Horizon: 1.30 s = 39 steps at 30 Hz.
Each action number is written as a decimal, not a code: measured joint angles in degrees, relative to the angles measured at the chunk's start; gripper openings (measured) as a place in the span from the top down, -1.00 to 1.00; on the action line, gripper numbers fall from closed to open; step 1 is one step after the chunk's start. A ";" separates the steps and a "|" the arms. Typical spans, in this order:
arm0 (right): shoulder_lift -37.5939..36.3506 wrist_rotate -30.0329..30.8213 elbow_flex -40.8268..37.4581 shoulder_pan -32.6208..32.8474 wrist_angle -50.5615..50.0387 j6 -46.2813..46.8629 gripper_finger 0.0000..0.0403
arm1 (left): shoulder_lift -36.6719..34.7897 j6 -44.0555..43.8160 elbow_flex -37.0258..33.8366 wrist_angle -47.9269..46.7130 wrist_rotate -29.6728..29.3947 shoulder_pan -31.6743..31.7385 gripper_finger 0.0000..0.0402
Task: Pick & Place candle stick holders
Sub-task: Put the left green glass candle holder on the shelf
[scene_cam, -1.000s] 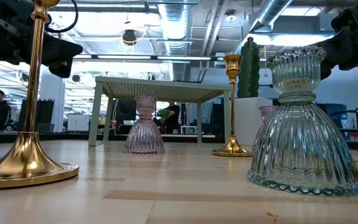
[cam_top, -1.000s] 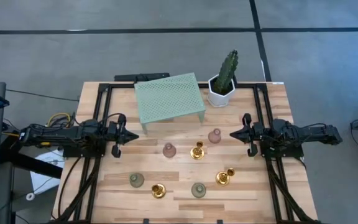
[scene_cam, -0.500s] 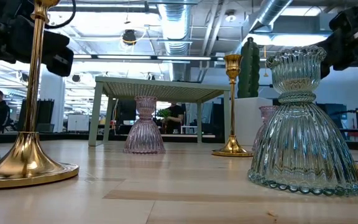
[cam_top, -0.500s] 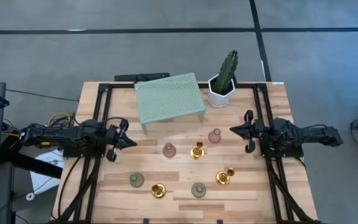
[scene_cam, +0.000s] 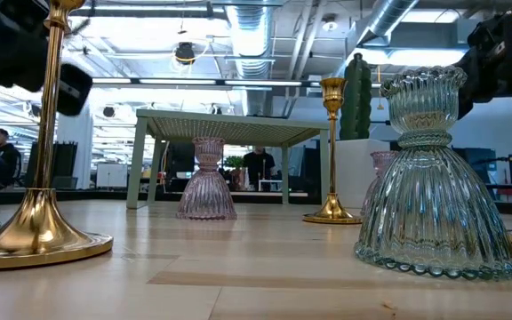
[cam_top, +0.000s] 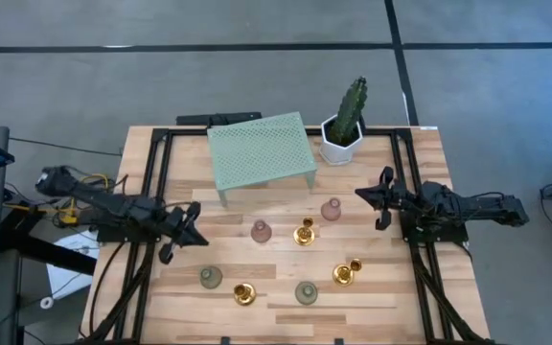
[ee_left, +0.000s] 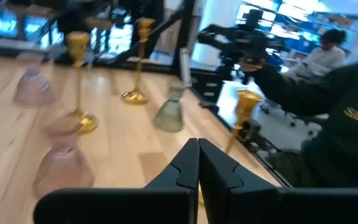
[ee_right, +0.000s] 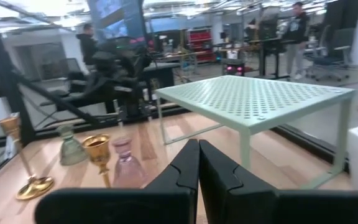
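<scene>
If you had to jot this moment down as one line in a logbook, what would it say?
left hand: shut, empty, above table near grey-green holder | right hand: shut, empty, near pink holder | holders: all seven on table, none held

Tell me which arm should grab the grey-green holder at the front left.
Left. The left gripper hovers close behind the grey-green holder, fingers shut; the right gripper is across the table.

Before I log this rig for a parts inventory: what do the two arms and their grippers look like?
Both arms are dark, almost black, and slim with jointed segments. The left arm carries yellow and red cables near its base. Each ends in a two-finger gripper, the left gripper and the right gripper, with matte black, wedge-shaped fingers. No markings are visible.
</scene>
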 joint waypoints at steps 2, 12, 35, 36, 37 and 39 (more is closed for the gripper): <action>0.00 0.25 0.00 0.00 0.00 0.00 1.00 | 1.37 1.35 0.00 2.08 -3.10 -4.64 0.98; 0.00 0.23 0.00 0.02 -0.04 0.03 1.00 | 13.97 4.42 0.00 0.37 -31.43 -24.99 0.98; 0.00 4.10 0.02 0.04 0.15 2.58 1.00 | 19.59 -14.45 0.02 -6.87 -36.12 -37.10 0.79; 0.00 4.12 0.02 0.04 0.13 3.05 1.00 | 19.75 -15.17 0.02 -6.67 -35.36 -37.12 0.74; 0.00 4.12 0.02 0.04 0.13 3.34 1.00 | 19.93 -15.25 0.02 -6.28 -34.57 -37.12 0.70; 0.00 4.12 0.02 0.04 0.12 3.51 1.00 | 20.36 -15.23 0.02 -4.28 -33.38 -37.11 0.60</action>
